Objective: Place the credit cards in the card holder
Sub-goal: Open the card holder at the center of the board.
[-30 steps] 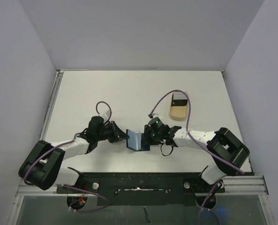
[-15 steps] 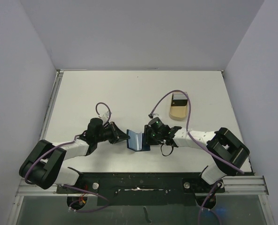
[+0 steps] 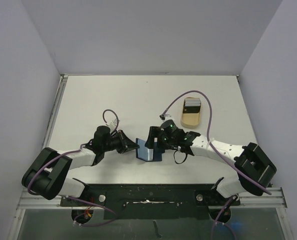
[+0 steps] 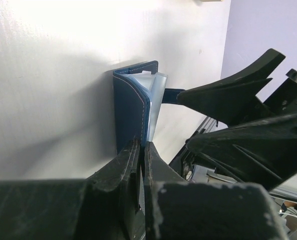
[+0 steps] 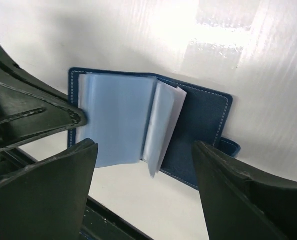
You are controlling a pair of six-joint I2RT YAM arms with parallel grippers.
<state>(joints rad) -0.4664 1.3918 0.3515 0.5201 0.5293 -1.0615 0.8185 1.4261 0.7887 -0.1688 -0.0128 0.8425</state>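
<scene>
Card holder (image 4: 131, 102) edge behind fingers (image 4: 119, 171)

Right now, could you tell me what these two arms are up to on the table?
The left tool is shut on one cover of the navy card holder, propping it open on the table. The right tool hangs in front of the pale blue sleeves with its jaws wide and nothing in them. What look like credit cards lie in the tan dish farther back on the right.
</scene>
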